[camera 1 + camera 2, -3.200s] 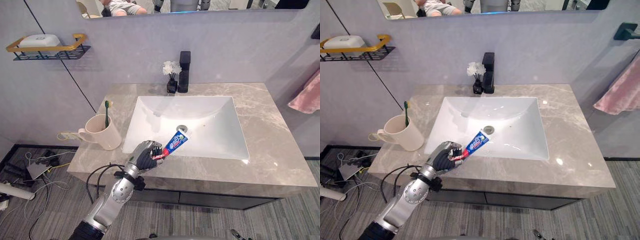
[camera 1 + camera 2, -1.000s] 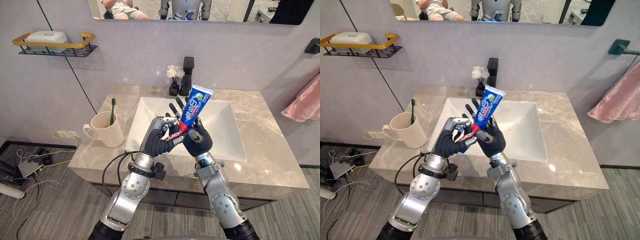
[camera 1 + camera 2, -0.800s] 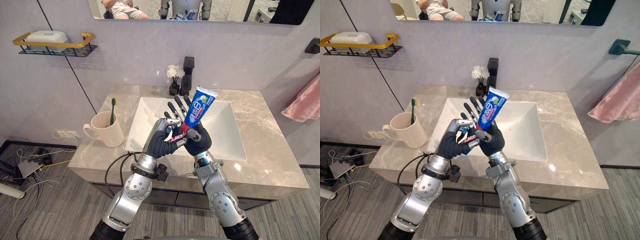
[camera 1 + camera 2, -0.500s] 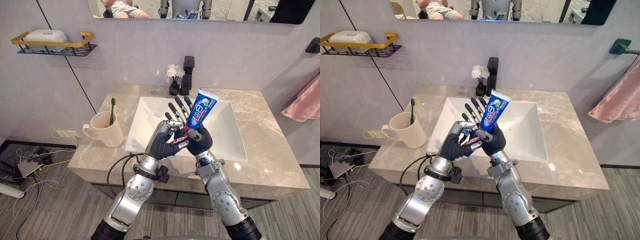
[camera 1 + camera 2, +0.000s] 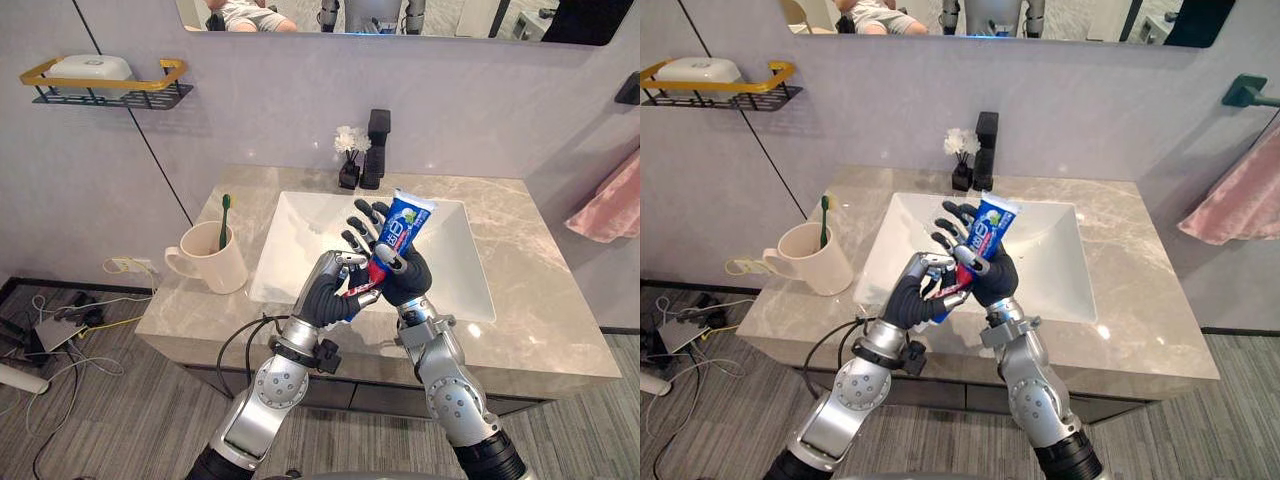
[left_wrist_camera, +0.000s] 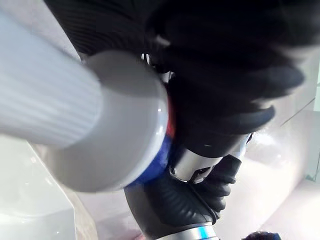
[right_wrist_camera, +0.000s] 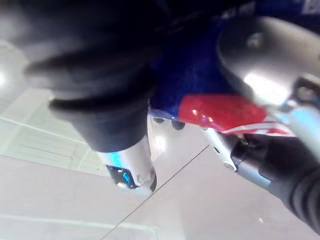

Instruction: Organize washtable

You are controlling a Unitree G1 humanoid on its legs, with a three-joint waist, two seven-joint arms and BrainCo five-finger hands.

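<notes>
A toothpaste tube [image 5: 403,222] is held slanting above the white sink [image 5: 300,225]. Its red lower end is enclosed by the curled fingers [image 5: 343,259] of the left hand [image 5: 322,295]. Its blue body lies under the thumb of the right hand [image 5: 408,283], its fingers still open and closing behind it. Beyond the fingertips, a black faucet [image 5: 376,148] and a small vase of white flowers [image 5: 349,160] are set at the back of the grey marble counter [image 5: 520,260]. Past the left hand's knuckles, a cream cup [image 5: 210,265] with a green toothbrush [image 5: 224,215] is stood below a wall shelf [image 5: 105,92]. A pink towel [image 5: 610,205] is hung past the right hand.
</notes>
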